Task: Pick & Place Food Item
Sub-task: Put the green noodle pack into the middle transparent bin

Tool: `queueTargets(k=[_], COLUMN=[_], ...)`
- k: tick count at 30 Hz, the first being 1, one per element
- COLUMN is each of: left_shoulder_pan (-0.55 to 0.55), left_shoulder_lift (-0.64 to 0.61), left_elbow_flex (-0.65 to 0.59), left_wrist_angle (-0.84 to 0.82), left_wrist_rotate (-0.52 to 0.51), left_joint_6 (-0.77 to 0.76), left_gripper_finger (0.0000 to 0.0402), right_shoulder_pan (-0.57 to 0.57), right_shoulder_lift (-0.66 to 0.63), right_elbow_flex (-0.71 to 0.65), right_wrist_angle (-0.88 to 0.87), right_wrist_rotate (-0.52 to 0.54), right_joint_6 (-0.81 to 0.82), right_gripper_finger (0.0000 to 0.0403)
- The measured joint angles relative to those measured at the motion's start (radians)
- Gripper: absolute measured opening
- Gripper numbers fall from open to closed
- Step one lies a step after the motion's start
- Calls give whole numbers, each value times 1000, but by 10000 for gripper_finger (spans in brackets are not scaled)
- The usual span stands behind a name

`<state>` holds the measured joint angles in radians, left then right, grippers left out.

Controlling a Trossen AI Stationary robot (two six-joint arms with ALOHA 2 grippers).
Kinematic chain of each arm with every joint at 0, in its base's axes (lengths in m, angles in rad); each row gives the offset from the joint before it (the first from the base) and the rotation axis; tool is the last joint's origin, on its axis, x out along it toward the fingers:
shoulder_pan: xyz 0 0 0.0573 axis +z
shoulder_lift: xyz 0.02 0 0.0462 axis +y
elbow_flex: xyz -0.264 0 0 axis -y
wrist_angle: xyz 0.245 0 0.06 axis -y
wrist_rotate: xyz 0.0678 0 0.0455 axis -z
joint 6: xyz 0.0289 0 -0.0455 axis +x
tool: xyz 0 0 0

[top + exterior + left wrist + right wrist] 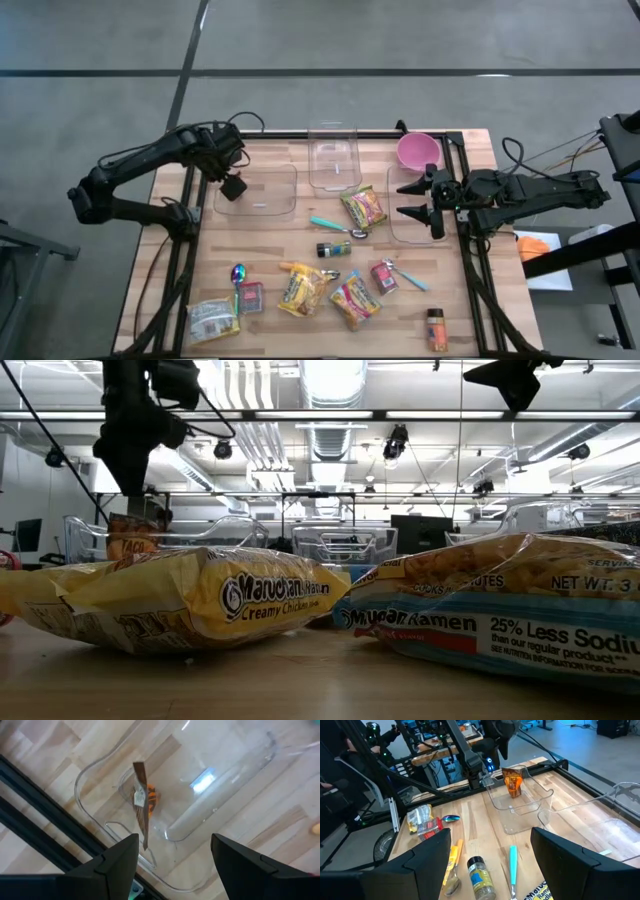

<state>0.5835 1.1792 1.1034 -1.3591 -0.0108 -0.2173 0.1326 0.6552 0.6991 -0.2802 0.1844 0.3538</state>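
Observation:
A small brown-and-orange snack packet [142, 802] stands on its lower edge inside the left clear container [272, 190], close to the corner nearest the left arm; it also shows in the right wrist view [512, 781] and in the low view [130, 536]. My left gripper [175, 862] hangs open right above it, pointing down, with nothing between its fingers; in the high view this gripper [235, 187] hides the packet. My right gripper [403, 200] waits open and level over the right clear container [400, 232], holding nothing.
A third clear container [333, 155] and a pink bowl [418, 150] stand at the far edge. Ramen packets [362, 207] [303, 290] [354, 300], a teal-handled spoon [335, 226], a spice jar [333, 249] and other small items lie over the middle and near side.

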Motion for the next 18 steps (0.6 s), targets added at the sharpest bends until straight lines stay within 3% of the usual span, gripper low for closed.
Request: queueTargets(k=[18], left_shoulder_pan=[-5], left_shoulder_lift=[0], left_elbow_flex=[65], left_wrist_angle=[-54], left_wrist_rotate=[94], left_joint_6=[3], left_gripper_finger=[258], right_shoulder_pan=[0], right_shoulder_lift=[0], right_elbow_flex=[0], right_wrist_angle=[2], right_wrist_rotate=[0], right_joint_6=[-7], right_gripper_finger=[271])
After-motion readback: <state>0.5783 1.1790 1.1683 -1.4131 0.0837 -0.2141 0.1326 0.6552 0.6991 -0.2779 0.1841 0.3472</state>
